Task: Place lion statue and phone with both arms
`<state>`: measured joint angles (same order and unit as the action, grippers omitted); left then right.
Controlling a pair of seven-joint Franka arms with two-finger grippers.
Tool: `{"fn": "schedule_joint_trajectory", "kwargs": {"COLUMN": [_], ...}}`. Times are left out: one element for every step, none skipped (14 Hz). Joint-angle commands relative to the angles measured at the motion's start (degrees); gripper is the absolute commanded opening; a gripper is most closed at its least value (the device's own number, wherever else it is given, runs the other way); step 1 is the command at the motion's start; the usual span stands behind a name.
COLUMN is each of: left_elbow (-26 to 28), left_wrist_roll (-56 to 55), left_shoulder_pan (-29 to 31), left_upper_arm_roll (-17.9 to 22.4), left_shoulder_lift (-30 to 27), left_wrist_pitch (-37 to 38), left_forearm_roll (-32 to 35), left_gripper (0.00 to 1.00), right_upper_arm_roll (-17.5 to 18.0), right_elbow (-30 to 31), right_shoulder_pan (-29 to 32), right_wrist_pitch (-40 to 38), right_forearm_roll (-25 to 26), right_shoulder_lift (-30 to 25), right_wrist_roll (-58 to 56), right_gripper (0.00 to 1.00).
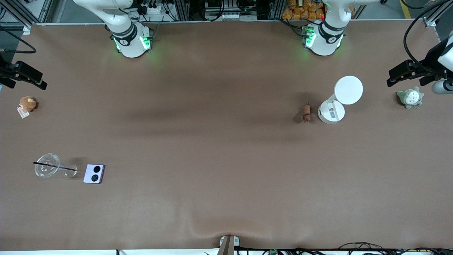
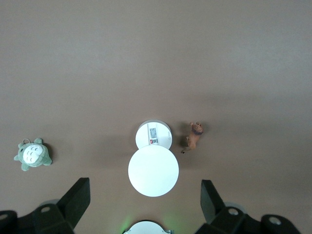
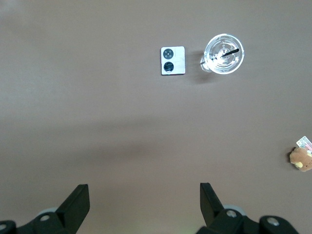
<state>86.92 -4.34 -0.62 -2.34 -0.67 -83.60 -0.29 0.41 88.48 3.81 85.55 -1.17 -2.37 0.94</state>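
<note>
The lion statue (image 1: 307,113), a tiny reddish-brown figurine, lies on the brown table toward the left arm's end, beside a white stand; it also shows in the left wrist view (image 2: 195,135). The lavender phone (image 1: 94,173) with two black circles lies flat toward the right arm's end, nearer the front camera; it also shows in the right wrist view (image 3: 173,61). My left gripper (image 2: 145,200) hangs open and empty high over the white stand. My right gripper (image 3: 145,202) hangs open and empty high over bare table. Both arms wait.
The white stand with a round disc (image 1: 348,90) is next to the lion. A clear cup with a black straw (image 1: 47,165) lies beside the phone. A brown plush with a tag (image 1: 27,103) and a grey-green plush (image 1: 410,97) sit at the table's ends.
</note>
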Motion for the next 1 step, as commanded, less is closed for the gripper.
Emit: {"fn": "schedule_joint_trajectory", "kwargs": {"left_elbow": [-0.43], "left_wrist_roll": [0.74], "left_shoulder_pan": [0.45], "left_upper_arm_roll": [-0.57], "left_shoulder_lift": [-0.21], "left_wrist_pitch": [-0.07], "left_forearm_roll": [1.08], "left_gripper": [1.0], "right_upper_arm_roll": [0.21], "right_elbow": [0.64], "right_shoulder_pan": [0.23], "right_wrist_pitch": [0.85], "right_forearm_roll": [0.03], "right_shoulder_lift": [-0.36], "right_wrist_roll": [0.47], "right_gripper": [1.0]}}
